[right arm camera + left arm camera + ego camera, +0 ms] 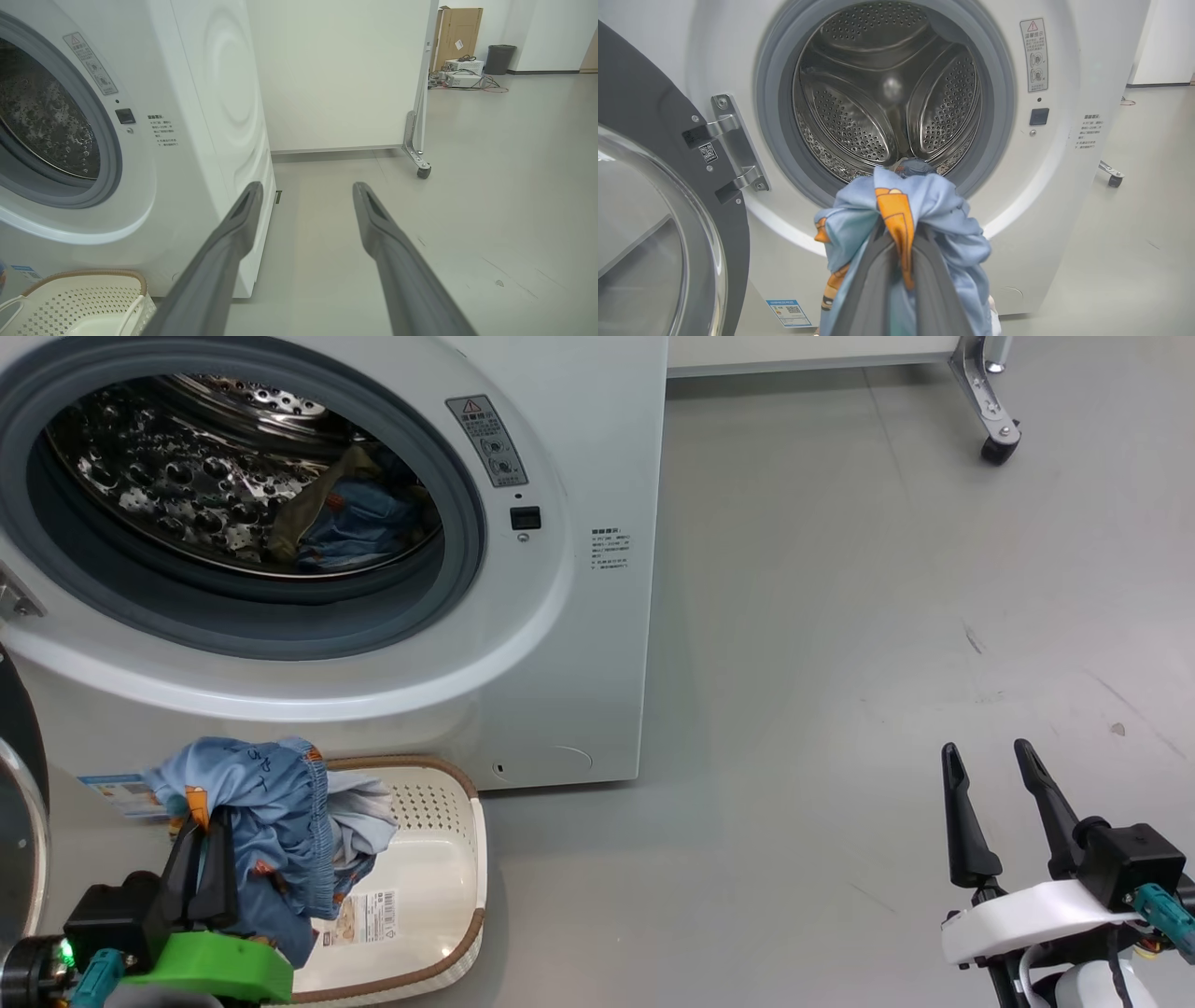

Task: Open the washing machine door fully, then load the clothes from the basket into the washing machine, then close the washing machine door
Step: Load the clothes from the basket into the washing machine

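The washing machine (560,616) stands with its door (658,210) swung open to the left, and the door's rim shows at the far left (19,803). Some clothes (350,518) lie in the steel drum. My left gripper (207,826) is shut on a light blue garment (271,803) with orange prints, held up above the left side of the cream basket (448,859). In the left wrist view that garment (943,210) bunches over my left gripper (899,233), just below the drum's mouth. My right gripper (994,770) hangs open over the floor at the lower right, with nothing between its fingers (247,205).
A white panel on a metal foot with a caster (997,448) stands behind the machine's right side. A cardboard box (460,32), a dark bin (500,58) and cables lie far back. Grey floor (840,663) spreads to the right of the machine.
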Tool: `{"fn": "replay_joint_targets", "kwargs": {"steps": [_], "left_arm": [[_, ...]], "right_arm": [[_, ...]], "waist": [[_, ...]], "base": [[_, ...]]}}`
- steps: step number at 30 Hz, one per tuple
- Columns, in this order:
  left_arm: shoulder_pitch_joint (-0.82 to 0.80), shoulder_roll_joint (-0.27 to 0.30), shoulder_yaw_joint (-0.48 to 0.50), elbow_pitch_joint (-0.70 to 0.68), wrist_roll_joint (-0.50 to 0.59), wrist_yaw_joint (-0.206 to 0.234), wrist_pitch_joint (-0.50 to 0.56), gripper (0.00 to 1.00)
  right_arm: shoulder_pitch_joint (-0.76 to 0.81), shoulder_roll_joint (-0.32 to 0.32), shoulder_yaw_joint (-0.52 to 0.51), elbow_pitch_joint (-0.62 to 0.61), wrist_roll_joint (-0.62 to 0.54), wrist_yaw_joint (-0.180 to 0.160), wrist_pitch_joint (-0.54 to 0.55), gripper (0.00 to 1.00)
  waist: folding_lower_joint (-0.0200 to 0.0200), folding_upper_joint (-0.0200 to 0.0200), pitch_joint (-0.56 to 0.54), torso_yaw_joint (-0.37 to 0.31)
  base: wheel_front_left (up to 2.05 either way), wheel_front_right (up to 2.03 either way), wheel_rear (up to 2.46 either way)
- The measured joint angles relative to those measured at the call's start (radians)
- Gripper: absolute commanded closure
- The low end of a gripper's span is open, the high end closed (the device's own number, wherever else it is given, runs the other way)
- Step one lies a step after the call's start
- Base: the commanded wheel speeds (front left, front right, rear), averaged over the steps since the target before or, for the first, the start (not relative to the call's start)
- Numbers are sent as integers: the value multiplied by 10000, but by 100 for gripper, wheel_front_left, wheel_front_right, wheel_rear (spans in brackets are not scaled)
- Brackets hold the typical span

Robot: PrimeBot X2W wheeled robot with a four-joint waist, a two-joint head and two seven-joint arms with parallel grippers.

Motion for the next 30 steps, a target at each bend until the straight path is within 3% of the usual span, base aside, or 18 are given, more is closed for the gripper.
{"fn": "replay_joint_targets", "kwargs": {"steps": [9,20,30], "left_arm": [[-237,-31,-17,-88,-130,0,0,100],[-2087,-132,84,-61,-286,0,0,100],[-4062,483,372,500,-121,0,-2,100]], "right_arm": [[-16,-15,17,-314,0,0,4,0],[-579,-29,144,-617,0,0,19,0],[-1302,-27,428,-627,0,0,19,0]], "waist": [[0,0,705,71],[1,0,2083,65],[1,0,3140,-291]], "base": [[0,0,0],[0,0,0],[0,0,0]]}}
